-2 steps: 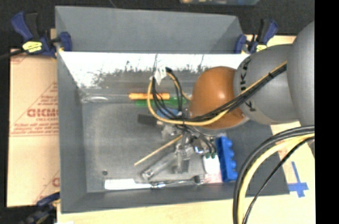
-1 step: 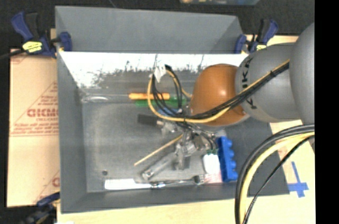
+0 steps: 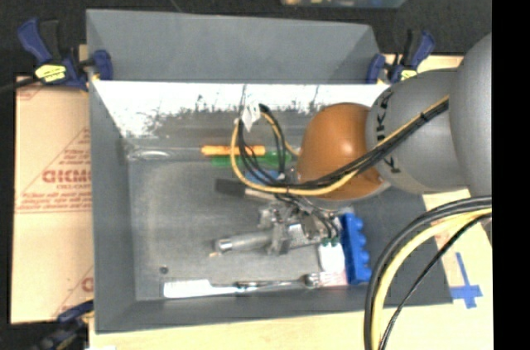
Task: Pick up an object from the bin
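- Gripper (image 3: 286,231), below the arm's orange cover (image 3: 330,140), low in the bin (image 3: 112,199), right of centre of its floor. Whether the jaws are open or closed cannot be told among the metal parts there.
- Silvery rod-like object (image 3: 240,242), flat on the bin floor, long axis roughly left to right, its right end at the gripper. Contact cannot be confirmed.
- Neighbours: blue studded block (image 3: 356,247) just right of the gripper, with a white carton (image 3: 331,264) beside it. A thin metal utensil (image 3: 273,284) and a white strip (image 3: 195,288) lie along the near wall. An orange pen (image 3: 228,150) and a green stick (image 3: 236,161) lie by the far wall, well apart from the rod.
- Handling, as judged: the rod looks metallic, hence stiff, not fragile, fairly heavy for its bulk, and smooth enough to slip or roll.
- Hold, as judged: across the shaft near its middle, jaws square to the long axis, so that it lifts level. A grip at one end would probably let it swing.
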{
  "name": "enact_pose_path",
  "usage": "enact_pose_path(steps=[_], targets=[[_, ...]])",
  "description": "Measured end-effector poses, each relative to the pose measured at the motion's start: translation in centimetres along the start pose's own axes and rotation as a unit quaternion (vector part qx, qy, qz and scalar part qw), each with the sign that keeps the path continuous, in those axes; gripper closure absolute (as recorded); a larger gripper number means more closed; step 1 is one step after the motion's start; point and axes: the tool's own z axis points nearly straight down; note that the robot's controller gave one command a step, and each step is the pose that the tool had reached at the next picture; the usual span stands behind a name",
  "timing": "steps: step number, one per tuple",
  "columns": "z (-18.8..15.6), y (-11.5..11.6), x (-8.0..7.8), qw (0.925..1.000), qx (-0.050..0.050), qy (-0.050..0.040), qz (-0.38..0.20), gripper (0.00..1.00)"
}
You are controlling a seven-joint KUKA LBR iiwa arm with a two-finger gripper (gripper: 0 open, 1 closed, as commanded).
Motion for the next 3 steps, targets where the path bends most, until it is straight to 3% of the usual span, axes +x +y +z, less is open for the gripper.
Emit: enact_pose_path(steps=[1, 3], targets=[[0.0, 0.0, 0.0, 1.0, 0.0, 0.0, 0.001, 1.0], [-6.9, -0.1, -0.1, 1.0, 0.001, 0.0001, 0.001, 1.0]])
